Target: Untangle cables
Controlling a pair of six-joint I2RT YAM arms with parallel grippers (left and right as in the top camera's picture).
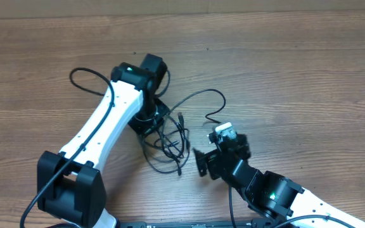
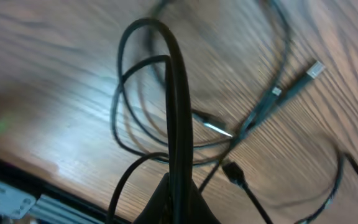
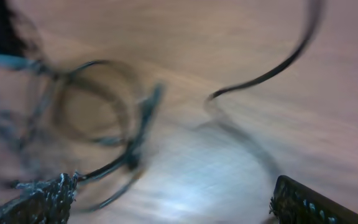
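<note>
Left gripper (image 1: 149, 119) first: jaws pressed together, pinching one loop of the cables (image 1: 170, 136). The tangle lies mid-table (image 1: 296, 63), at that gripper's 4 o'clock. Across to the right gripper (image 1: 213, 155), at the tangle's 4 o'clock: jaws spread wide, nothing held. The way to play it, I'd say: left anchors, right takes a single plug (image 2: 312, 70) end and draws it slowly toward 3 o'clock.

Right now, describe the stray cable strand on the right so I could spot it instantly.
On the wooden table, find the tangle of cables beside the white left arm. One strand leaves it rightward, arching alone over bare wood; unlike the packed loops, it forms a single open curve.
</note>
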